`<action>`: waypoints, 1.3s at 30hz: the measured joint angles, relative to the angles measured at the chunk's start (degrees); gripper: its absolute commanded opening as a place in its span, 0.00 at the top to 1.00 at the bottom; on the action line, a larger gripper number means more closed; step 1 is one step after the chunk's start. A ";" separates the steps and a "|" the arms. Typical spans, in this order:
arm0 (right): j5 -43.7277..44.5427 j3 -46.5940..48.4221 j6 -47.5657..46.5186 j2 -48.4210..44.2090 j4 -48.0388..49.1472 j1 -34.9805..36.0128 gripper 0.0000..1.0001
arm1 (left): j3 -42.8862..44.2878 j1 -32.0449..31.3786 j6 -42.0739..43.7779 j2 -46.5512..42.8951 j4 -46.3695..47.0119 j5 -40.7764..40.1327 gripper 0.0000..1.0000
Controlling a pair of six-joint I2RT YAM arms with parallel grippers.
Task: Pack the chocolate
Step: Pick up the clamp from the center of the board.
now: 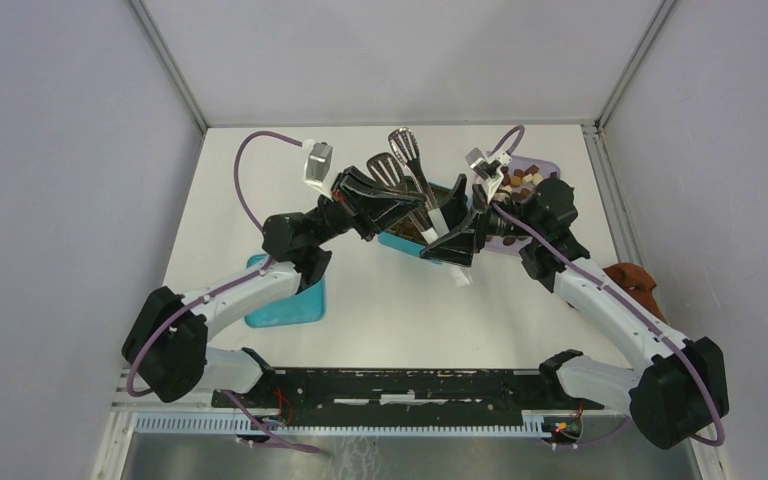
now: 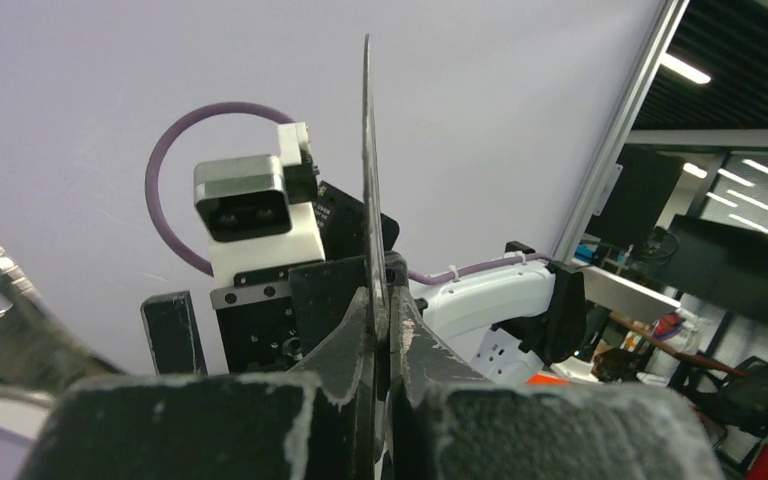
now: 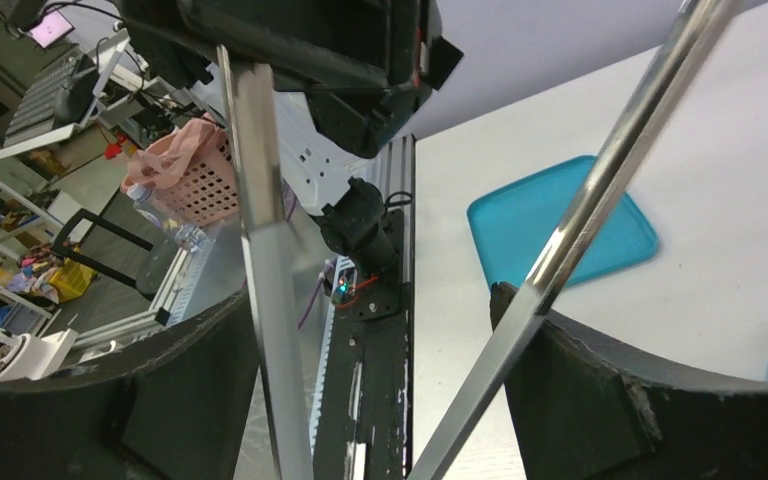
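Note:
Small dark brown, mid brown and cream chocolate pieces lie in a lavender tray at the back right. The teal box sits in the middle, mostly hidden under both grippers. Metal tongs stand above it, heads pointing to the back. My left gripper is shut on one tong arm, seen edge-on in the left wrist view between my jaws. My right gripper is open around the handle end. Both tong arms run between its widely spread fingers, resting against them.
The teal lid lies flat at the near left and shows in the right wrist view. A reddish-brown cloth lies at the right edge. White walls close in the table. The black rail runs along the near edge.

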 measured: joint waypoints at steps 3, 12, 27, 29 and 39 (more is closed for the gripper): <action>0.02 1.79 0.44 0.52 0.42 0.17 0.15 | 0.00 0.00 -2.16 1.64 2.58 -0.11 0.98; 0.61 6.38 -6.75 2.58 -9.16 0.66 0.11 | 0.07 0.42 -4.76 3.65 5.75 -0.66 0.98; 2.19 9.57 -15.34 4.39 -19.82 1.18 0.16 | 0.48 0.48 -4.57 3.63 -1.62 -2.34 0.98; 2.19 9.57 -15.34 4.50 -19.82 1.18 0.14 | 0.66 0.48 -4.52 3.63 -2.10 -2.34 0.98; 1.99 7.30 -10.12 4.66 -12.92 1.36 0.08 | 1.09 0.35 -4.22 3.61 -1.92 -3.80 0.98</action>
